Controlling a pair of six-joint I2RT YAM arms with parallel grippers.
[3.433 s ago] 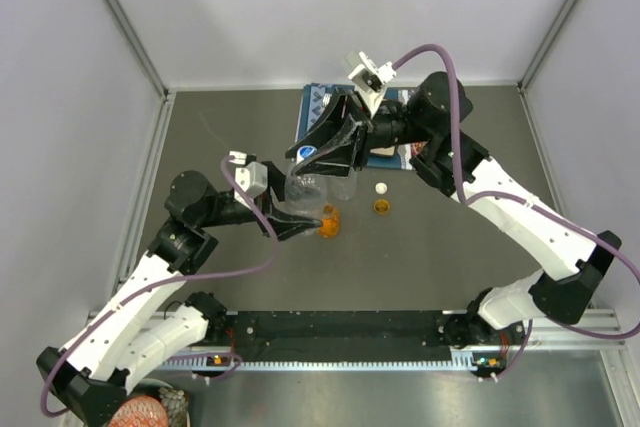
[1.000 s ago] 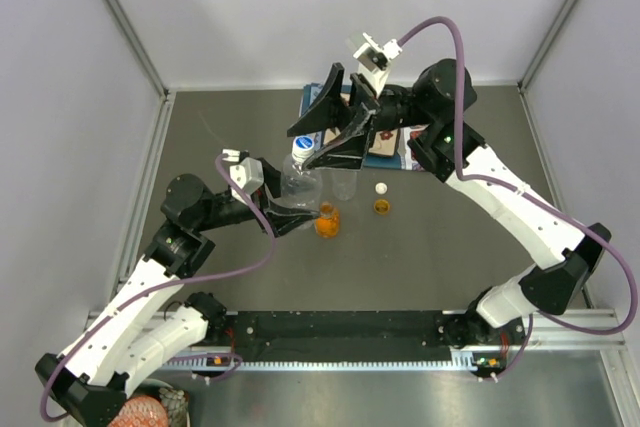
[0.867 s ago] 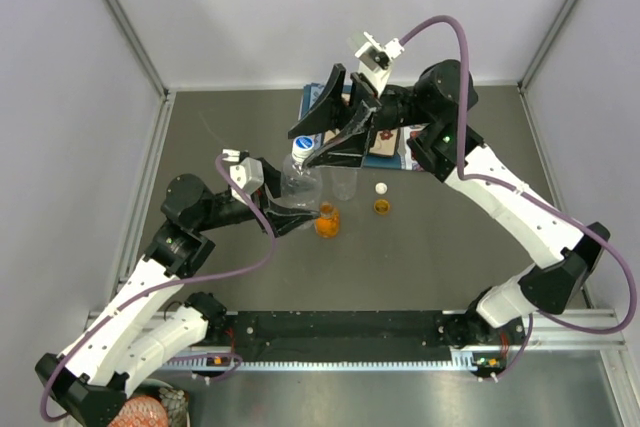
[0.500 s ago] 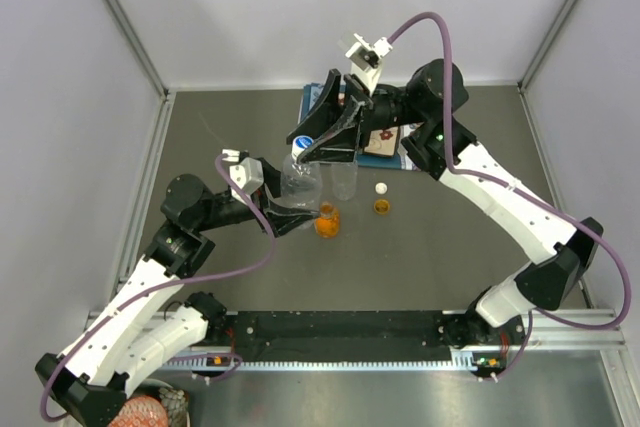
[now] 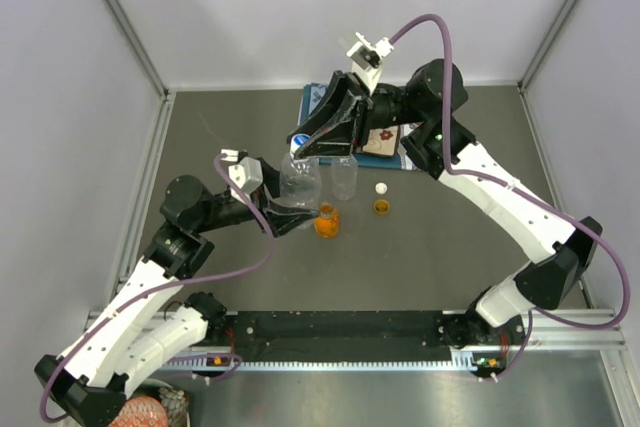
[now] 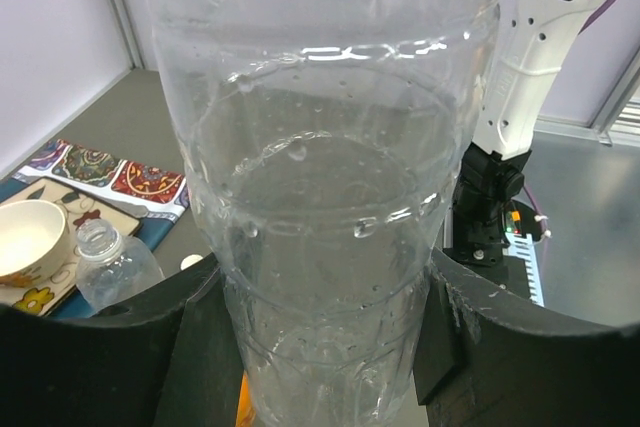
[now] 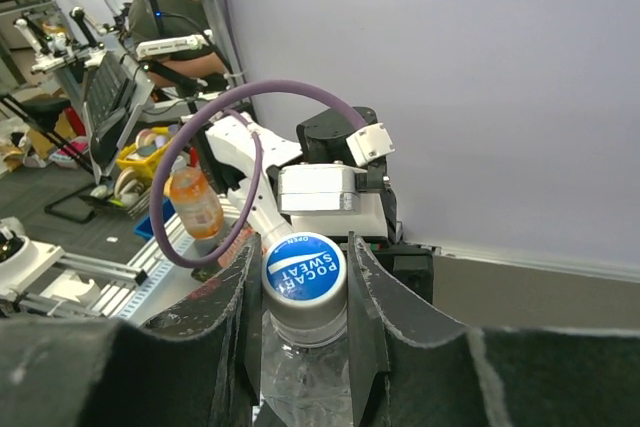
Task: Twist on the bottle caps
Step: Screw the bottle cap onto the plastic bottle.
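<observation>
The clear bottle [image 5: 300, 182] is ribbed and see-through, with beads of water inside its wall. It stands up off the counter [image 5: 230, 127], near the middle and in front of the patterned mat [image 5: 385, 142]. On its neck sits a blue-and-white cap [image 7: 303, 267] with printed lettering on top.

The left tool [image 6: 320, 347] grasps the lower body of this bottle, one black finger [image 6: 150, 347] pressed to each side. The right tool [image 7: 303, 277] reaches in from the side and is clenched on the blue-and-white cap, its fingers touching the cap's rim on both sides.

Just beside the held bottle a second clear bottle [image 5: 343, 179] stands uncapped. An orange bottle [image 5: 327, 220] stands nearer the arms' bases. A white cap [image 5: 381, 188] and an orange cap [image 5: 381, 207] lie close together on the counter to the right. A bowl [image 6: 30, 242] rests on the mat.
</observation>
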